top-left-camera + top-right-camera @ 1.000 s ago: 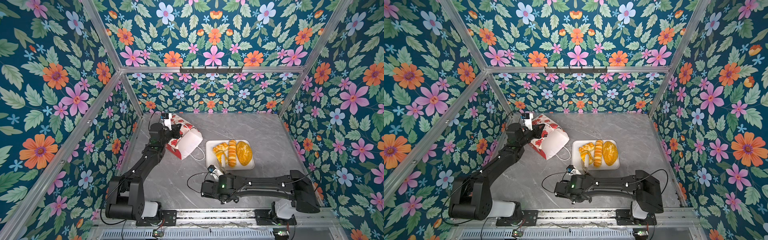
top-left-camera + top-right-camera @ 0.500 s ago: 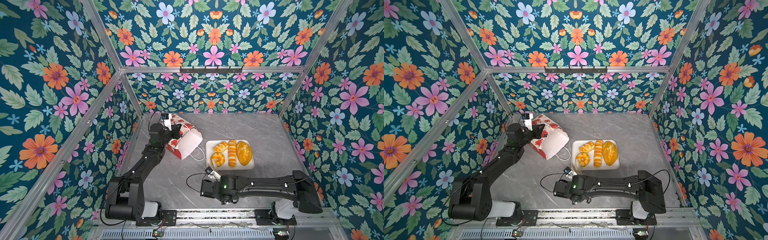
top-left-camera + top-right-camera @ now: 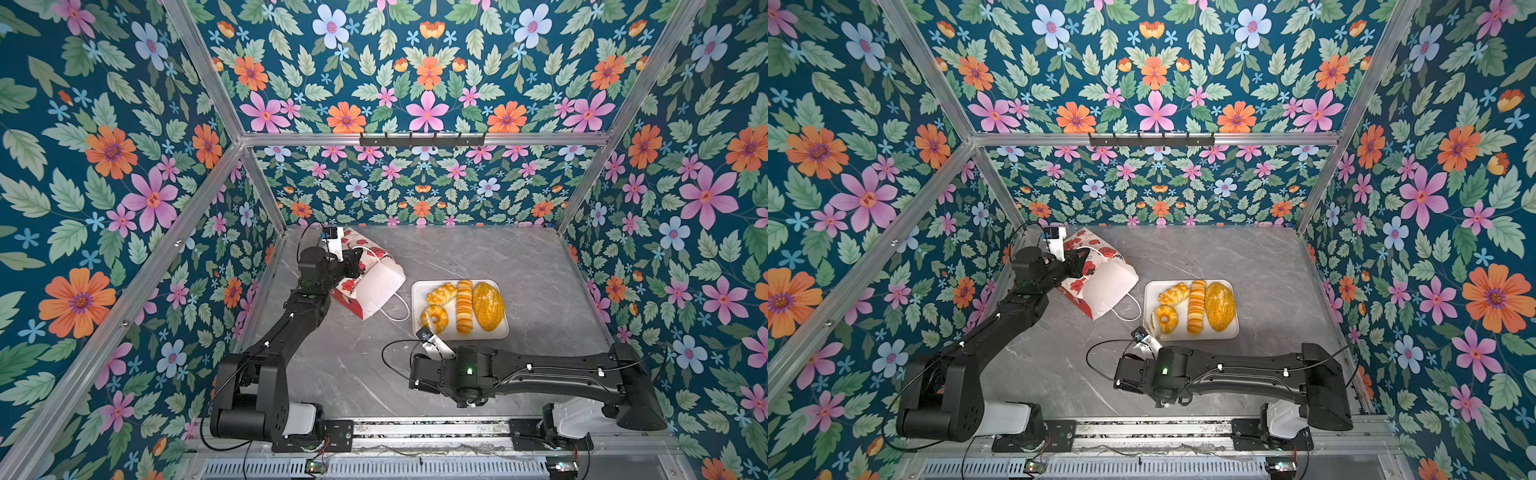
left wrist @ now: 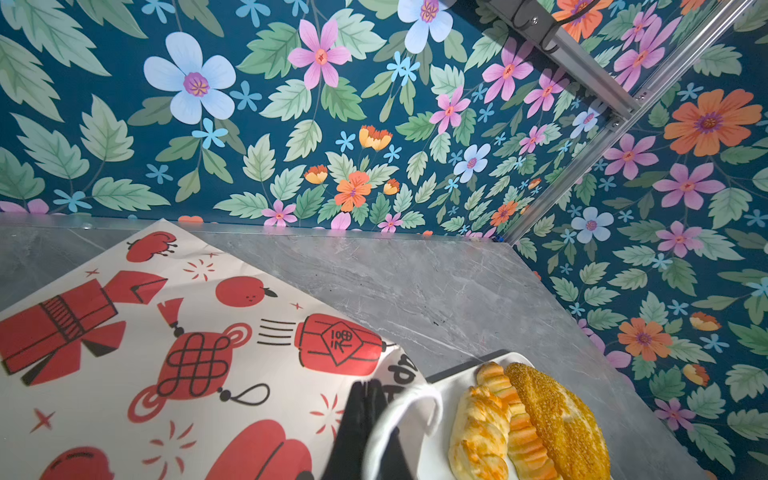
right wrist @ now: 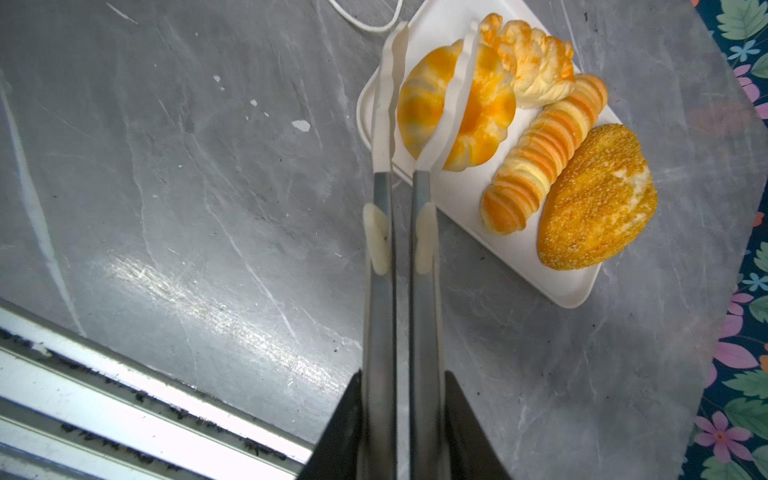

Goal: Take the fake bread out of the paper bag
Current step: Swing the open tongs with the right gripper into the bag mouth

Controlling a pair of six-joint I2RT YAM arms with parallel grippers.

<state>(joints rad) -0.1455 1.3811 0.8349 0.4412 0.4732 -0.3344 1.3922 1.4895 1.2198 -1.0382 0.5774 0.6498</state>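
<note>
The paper bag (image 3: 376, 286) (image 3: 1108, 286) (image 4: 166, 332) lies on its side, its white mouth facing the tray; its inside is hidden. My left gripper (image 3: 353, 266) (image 3: 1081, 261) (image 4: 368, 401) is shut on one of the bag's cord handles (image 4: 415, 399). Four fake bread pieces lie on the white tray (image 3: 498, 332) (image 5: 561, 291): ring bun (image 3: 434, 318) (image 5: 486, 108), flaky pastry (image 3: 441, 293) (image 5: 532, 62), ridged loaf (image 3: 464, 307) (image 5: 544, 153), seeded loaf (image 3: 488, 306) (image 5: 598, 199). My right gripper (image 3: 432, 349) (image 5: 401, 386) is shut on metal tongs (image 5: 380, 291), whose white tips stand apart over the ring bun.
Flowered walls and aluminium posts close in the grey marble table (image 3: 519, 257) on three sides. A metal rail (image 3: 415, 428) runs along the front edge just behind my right arm. The bag's other cord handle (image 3: 399, 309) lies loose on the table between bag and tray.
The ring bun went from beside the pastry down onto the tray's near left corner. My right arm with the tongs has shifted and risen a little. The left arm has not moved.
</note>
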